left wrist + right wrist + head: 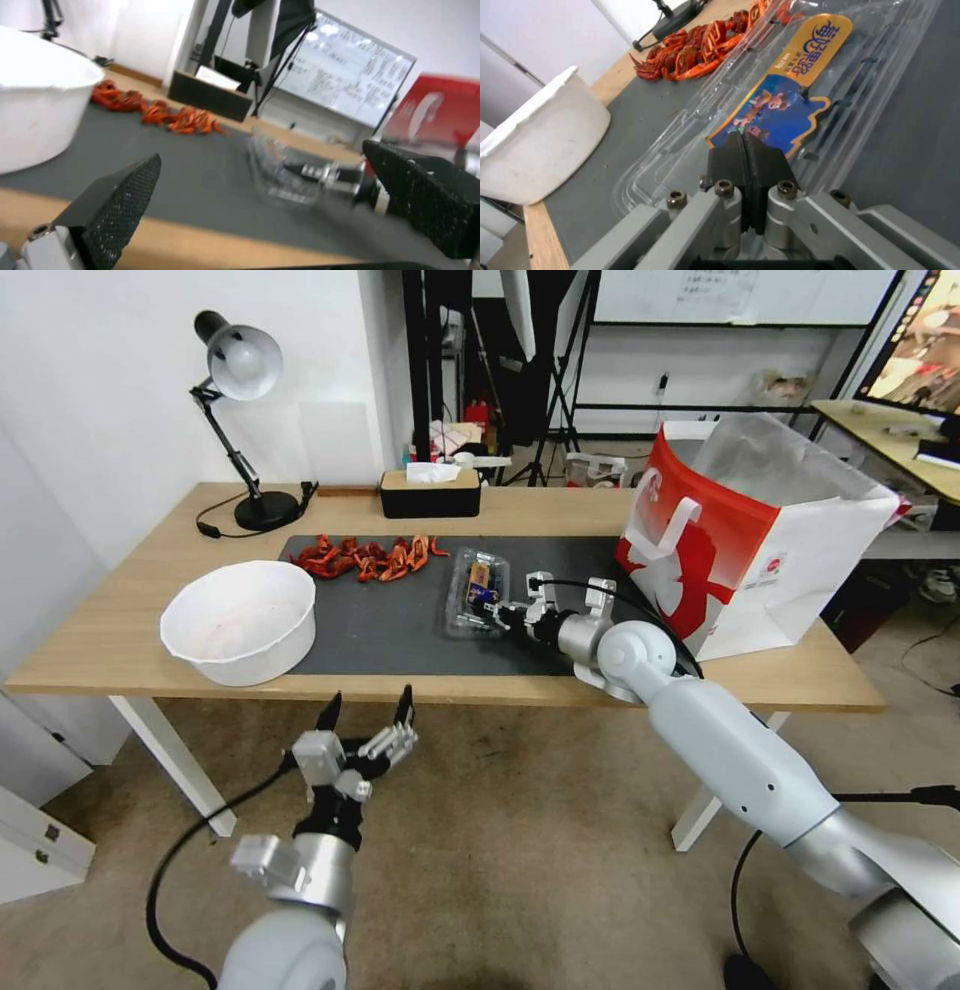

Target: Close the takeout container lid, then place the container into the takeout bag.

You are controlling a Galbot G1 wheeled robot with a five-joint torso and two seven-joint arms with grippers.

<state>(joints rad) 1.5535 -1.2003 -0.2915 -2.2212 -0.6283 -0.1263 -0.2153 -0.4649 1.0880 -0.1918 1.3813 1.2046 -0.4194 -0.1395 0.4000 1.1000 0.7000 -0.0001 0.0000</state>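
**Right gripper pressed shut on the clamshell lid**

Right gripper (492,617) sits on the near end of the clear plastic hinged takeout container (477,590), which lies on the dark grey mat (380,620) at the middle of the light wooden table (120,620). In the right wrist view its 2 black fingers (730,157) are pressed together with no gap, resting on the clear lid (780,90) just at the edge of the blue and orange label (785,97). Whether plastic is pinched between them cannot be told.

Surface and room:
- White round bowl (240,620) at the mat's left edge.
- Red crayfish pile (365,557) on the mat's far side.
- Black tissue box (430,492) and black desk lamp (240,420) along the table's far edge.
- Large red-and-white takeout bag (750,540) upright on the table's right end, mouth open, well apart from the container.
- Beige floor, with stands and a whiteboard behind.

Left gripper (365,715) is held level in front of the table's near edge, above table height, fingers spread wide, holding nothing.
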